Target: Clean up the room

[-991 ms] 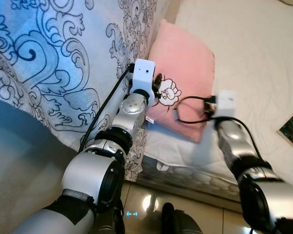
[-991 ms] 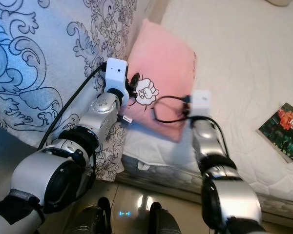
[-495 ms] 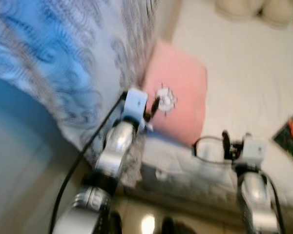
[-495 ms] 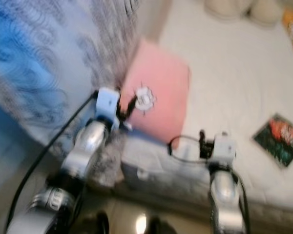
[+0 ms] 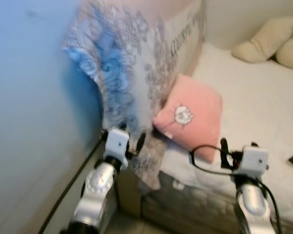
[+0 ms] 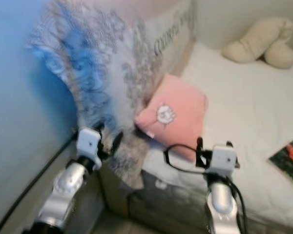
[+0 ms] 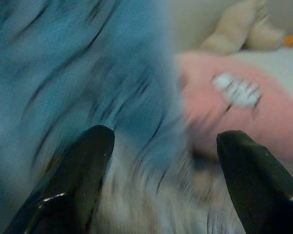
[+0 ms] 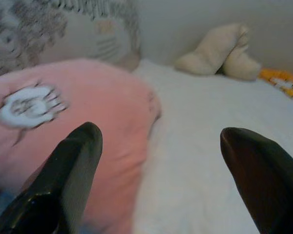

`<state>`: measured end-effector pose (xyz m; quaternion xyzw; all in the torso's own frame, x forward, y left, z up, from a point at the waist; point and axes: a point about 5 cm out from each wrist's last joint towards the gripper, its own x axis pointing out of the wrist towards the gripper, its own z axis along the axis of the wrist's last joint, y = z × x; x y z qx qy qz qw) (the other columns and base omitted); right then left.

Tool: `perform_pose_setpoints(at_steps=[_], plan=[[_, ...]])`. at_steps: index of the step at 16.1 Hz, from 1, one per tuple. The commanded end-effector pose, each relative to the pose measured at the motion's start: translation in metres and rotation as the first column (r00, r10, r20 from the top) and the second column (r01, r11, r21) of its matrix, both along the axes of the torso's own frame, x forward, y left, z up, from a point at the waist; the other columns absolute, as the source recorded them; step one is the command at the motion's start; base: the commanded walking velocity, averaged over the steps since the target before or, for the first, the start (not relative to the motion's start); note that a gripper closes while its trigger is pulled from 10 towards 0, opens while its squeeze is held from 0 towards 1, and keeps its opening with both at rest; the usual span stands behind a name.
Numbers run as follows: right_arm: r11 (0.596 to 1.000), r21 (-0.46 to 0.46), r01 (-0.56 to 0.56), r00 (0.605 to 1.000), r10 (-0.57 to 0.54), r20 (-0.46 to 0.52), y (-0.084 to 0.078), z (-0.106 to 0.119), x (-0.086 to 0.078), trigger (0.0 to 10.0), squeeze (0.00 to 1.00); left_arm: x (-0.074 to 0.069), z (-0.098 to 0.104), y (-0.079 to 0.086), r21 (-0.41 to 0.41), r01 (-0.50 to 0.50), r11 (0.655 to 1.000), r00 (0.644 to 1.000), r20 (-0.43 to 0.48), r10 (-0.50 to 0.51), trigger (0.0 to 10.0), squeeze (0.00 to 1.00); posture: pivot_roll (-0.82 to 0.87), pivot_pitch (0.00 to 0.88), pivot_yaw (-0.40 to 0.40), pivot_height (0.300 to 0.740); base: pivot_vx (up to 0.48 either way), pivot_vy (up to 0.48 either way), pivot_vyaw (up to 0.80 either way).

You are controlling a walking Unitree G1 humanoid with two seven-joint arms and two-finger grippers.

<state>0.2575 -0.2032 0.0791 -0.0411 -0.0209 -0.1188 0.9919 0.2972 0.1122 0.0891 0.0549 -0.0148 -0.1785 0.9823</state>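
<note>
Blurred, unreadable lettering on the patterned blanket [image 6: 173, 41].

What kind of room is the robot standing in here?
Most likely a bedroom. There is a bed with a white mattress, a pink pillow lying on it, a blue-patterned blanket draped at its end, and a cream plush toy at the far side.

Two silver, rounded metal forearms are seen, each capped at the wrist by a white box-shaped camera housing. A black cable is looped beside the right gripper [image 5: 223, 148], and another black cable is run down along the left arm below the left gripper [image 5: 135, 144]. The fingers [image 8: 63, 180] are shown as long, glossy black, tapered blades.
</note>
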Motion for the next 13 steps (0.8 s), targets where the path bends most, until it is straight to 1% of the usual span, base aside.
perform_pose_setpoints(at_steps=[1,2,4,6,7,8,9,10,13], plan=[[1.000,-0.005,0.002,1.000,-0.002,-0.011,0.001,-0.001,0.003,10.0,0.00,0.008,0.002,0.001,0.000,-0.020,1.000,1.000,-0.014,0.020,10.0,0.00,0.14,0.000,-0.003,0.740,0.000,-0.480,0.00],[1.000,-0.007,-0.003,1.000,0.002,-0.021,0.003,-0.003,0.004,10.0,0.00,0.008,-0.002,0.001,-0.003,-0.010,1.000,0.999,-0.041,0.010,10.0,0.00,0.14,0.000,-0.001,0.740,0.000,-0.480,0.00],[1.000,-0.015,-0.016,0.999,0.015,-0.035,0.005,-0.007,0.003,10.0,0.00,0.007,-0.005,-0.001,0.008,0.013,1.000,0.999,-0.046,-0.013,10.0,0.00,0.14,0.000,0.005,0.740,0.000,-0.476,0.00],[1.000,-0.005,-0.006,0.999,0.006,-0.048,0.006,-0.013,0.001,10.0,0.00,0.010,-0.007,-0.001,-0.005,0.004,1.000,0.998,-0.055,-0.004,10.0,0.00,0.13,0.000,0.010,0.740,0.000,-0.472,0.00],[1.000,-0.001,-0.002,0.999,0.002,-0.051,0.006,-0.014,-0.001,10.0,0.00,0.009,-0.007,-0.002,0.001,0.017,1.000,0.998,-0.054,-0.017,10.0,0.00,0.13,0.000,0.011,0.740,0.000,-0.469,0.00],[1.000,-0.017,0.001,0.998,-0.002,-0.069,0.005,-0.016,-0.003,10.0,0.00,0.009,-0.008,-0.004,0.014,0.024,1.000,0.998,-0.053,-0.023,10.0,0.00,0.13,0.000,0.013,0.740,0.000,-0.469,0.00],[0.999,-0.032,0.013,0.996,-0.016,-0.091,0.003,-0.019,-0.003,10.0,0.00,0.010,-0.008,-0.005,0.025,0.025,0.999,0.998,-0.052,-0.024,10.0,0.29,0.12,0.000,0.013,0.740,0.000,-0.465,0.00],[0.999,-0.018,0.031,0.994,-0.033,-0.101,0.001,-0.021,-0.003,10.0,0.00,0.012,-0.008,-0.006,0.013,0.022,1.000,0.998,-0.058,-0.021,10.0,1.00,0.12,0.000,0.013,0.740,0.000,-0.461,0.00],[1.000,-0.023,0.012,0.996,-0.014,-0.092,0.001,-0.019,0.000,10.0,0.00,0.017,-0.004,-0.014,-0.024,0.034,0.999,0.998,-0.059,-0.035,10.0,1.00,0.10,0.000,0.019,0.740,0.000,-0.454,0.00]])
